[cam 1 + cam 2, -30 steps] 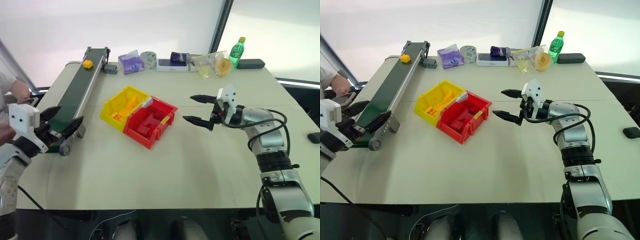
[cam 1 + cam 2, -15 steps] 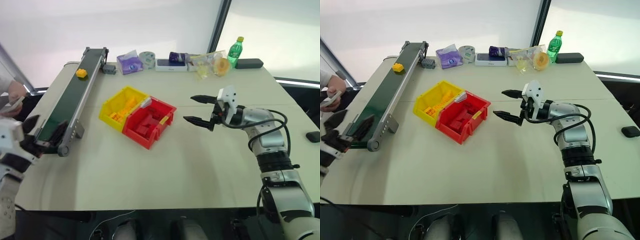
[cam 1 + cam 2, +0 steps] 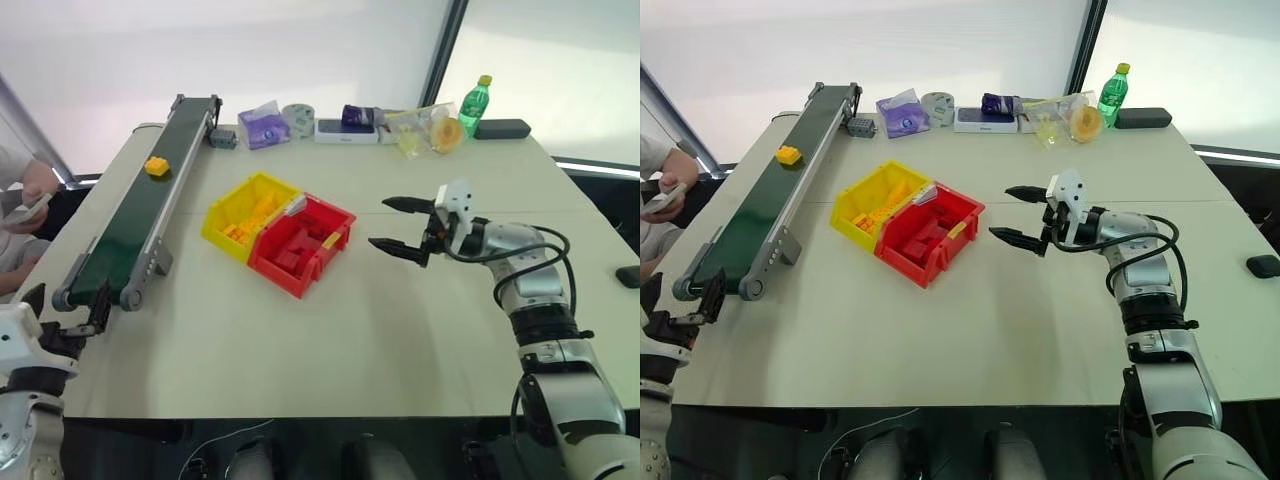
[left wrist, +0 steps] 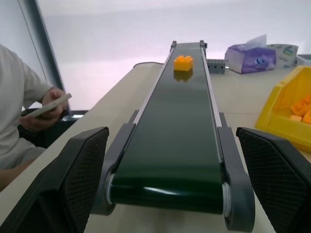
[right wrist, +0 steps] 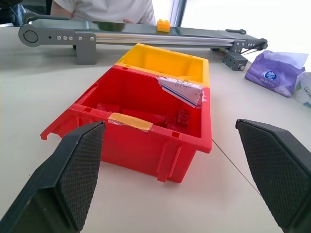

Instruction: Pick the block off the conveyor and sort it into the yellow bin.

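Since a sec ago the block (image 3: 156, 166) has ridden down the conveyor (image 3: 130, 225) from its far end, now approx a third along the belt; my left gripper (image 3: 63, 312) has pulled back off the near roller, jaws spread wide, holding nothing; right gripper (image 3: 397, 225) hangs over the table just beside the red bin (image 3: 300, 246), jaws wide, nothing in them; yellow bin (image 3: 243, 216) w/ yellow bricks sits joined to the red one.
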Controlling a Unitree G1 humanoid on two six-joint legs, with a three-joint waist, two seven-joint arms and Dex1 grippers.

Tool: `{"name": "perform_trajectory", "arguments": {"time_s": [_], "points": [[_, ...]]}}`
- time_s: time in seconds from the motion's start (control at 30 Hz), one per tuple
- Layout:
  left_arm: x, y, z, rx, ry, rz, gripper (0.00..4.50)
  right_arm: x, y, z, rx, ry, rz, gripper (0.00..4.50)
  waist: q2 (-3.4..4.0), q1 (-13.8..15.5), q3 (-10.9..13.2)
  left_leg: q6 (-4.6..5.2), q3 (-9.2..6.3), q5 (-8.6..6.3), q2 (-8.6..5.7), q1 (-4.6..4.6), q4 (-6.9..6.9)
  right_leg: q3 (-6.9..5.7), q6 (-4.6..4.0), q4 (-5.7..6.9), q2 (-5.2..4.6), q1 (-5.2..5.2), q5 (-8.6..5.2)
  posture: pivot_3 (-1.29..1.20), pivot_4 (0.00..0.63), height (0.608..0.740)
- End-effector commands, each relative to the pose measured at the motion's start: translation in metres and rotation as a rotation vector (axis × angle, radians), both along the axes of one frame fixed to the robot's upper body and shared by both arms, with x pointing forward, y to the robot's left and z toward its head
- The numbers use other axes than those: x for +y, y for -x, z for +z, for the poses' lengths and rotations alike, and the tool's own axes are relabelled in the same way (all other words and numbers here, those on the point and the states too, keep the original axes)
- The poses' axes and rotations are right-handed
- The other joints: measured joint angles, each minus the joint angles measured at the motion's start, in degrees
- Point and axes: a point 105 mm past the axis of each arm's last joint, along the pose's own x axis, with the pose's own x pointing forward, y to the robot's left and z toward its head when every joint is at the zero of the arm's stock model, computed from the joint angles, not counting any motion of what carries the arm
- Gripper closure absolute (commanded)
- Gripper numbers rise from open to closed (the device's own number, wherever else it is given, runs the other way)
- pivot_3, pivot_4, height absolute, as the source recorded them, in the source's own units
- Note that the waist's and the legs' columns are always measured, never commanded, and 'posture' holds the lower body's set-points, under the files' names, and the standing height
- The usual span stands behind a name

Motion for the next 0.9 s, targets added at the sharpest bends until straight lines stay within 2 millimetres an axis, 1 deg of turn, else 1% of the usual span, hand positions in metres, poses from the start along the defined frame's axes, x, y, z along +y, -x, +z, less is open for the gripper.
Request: {"name": "perform_trajectory", "arguments": {"time_s": [0.03,0.13,0.2,0.33,0.43,0.53,0.6,0.7,0.77,0.83,0.9], "points": [[0.001,-0.004,0.020,-0.043,-0.052,-0.005,0.06,0.000,0.000,0.014,-0.057,-0.012,0.005,0.00,0.00,0.0,0.0,0.00,0.00,0.00,0.00,0.00,-0.01,0.00,0.00,0.00,0.00,0.00,0.00,0.00,0.150,0.740],[0.002,-0.009,0.023,-0.024,-0.081,-0.022,0.06,0.001,0.000,0.015,-0.058,-0.014,0.006,0.00,0.00,-0.1,0.0,0.00,0.01,0.00,0.00,0.00,-0.01,0.00,0.00,0.00,0.00,0.00,0.00,0.00,0.150,0.740],[0.006,-0.010,0.026,-0.029,-0.084,-0.011,0.06,0.001,0.000,0.015,-0.058,-0.013,0.006,0.00,0.00,-0.1,0.0,0.00,0.02,0.00,0.01,0.00,-0.02,0.00,0.00,0.00,0.00,-0.01,0.00,0.00,0.150,0.740],[0.006,-0.012,0.025,-0.027,-0.048,-0.036,0.06,0.000,0.001,0.016,-0.058,-0.012,0.005,0.00,0.00,-0.1,0.0,-0.01,0.02,0.00,0.02,0.01,-0.02,-0.01,0.00,0.00,0.01,-0.02,0.00,0.00,0.150,0.740],[0.009,-0.014,0.024,-0.007,-0.062,-0.027,0.06,-0.001,0.002,0.015,-0.056,-0.010,0.004,0.00,0.00,-0.1,0.0,-0.01,0.03,0.00,0.01,0.01,-0.02,-0.01,0.00,0.00,0.00,-0.02,0.00,0.00,0.150,0.740],[0.009,-0.020,0.025,0.035,-0.094,-0.038,0.06,0.000,0.002,0.015,-0.054,-0.010,0.005,0.00,0.00,0.0,0.0,-0.01,0.02,0.01,0.01,0.01,-0.02,-0.01,0.00,0.00,0.00,-0.02,0.00,0.00,0.150,0.740],[0.012,-0.027,0.031,0.049,-0.095,-0.039,0.06,0.001,0.002,0.014,-0.052,-0.011,0.007,0.00,0.00,0.0,0.0,-0.01,0.03,0.00,0.00,0.01,-0.02,-0.01,0.00,0.00,-0.01,-0.01,0.00,0.00,0.150,0.740],[0.027,-0.043,0.043,0.101,-0.080,0.001,0.06,0.002,0.003,0.014,-0.050,-0.011,0.010,0.00,0.00,0.1,0.0,-0.01,0.00,0.01,0.00,0.01,-0.02,-0.03,0.00,0.01,0.00,-0.01,0.00,0.00,0.150,0.740],[0.032,-0.057,0.048,0.158,-0.098,-0.011,0.06,0.002,0.002,0.015,-0.051,-0.010,0.011,0.00,0.00,0.0,0.0,-0.02,0.01,0.01,0.01,0.01,-0.02,-0.04,0.00,0.02,0.01,-0.01,0.00,0.00,0.150,0.740],[0.036,-0.069,0.048,0.228,-0.046,-0.038,0.06,0.003,0.002,0.016,-0.052,-0.009,0.014,0.00,0.01,-0.1,0.0,-0.02,0.04,0.01,0.00,0.01,-0.04,-0.04,0.00,0.01,0.00,-0.02,0.00,0.00,0.150,0.740],[0.034,-0.077,0.043,0.291,-0.029,-0.081,0.06,0.004,0.003,0.017,-0.053,-0.010,0.016,0.00,0.01,-0.1,0.0,-0.02,0.06,0.01,0.00,0.01,-0.07,-0.04,0.00,0.01,0.00,-0.05,0.00,0.00,0.150,0.740]]}}
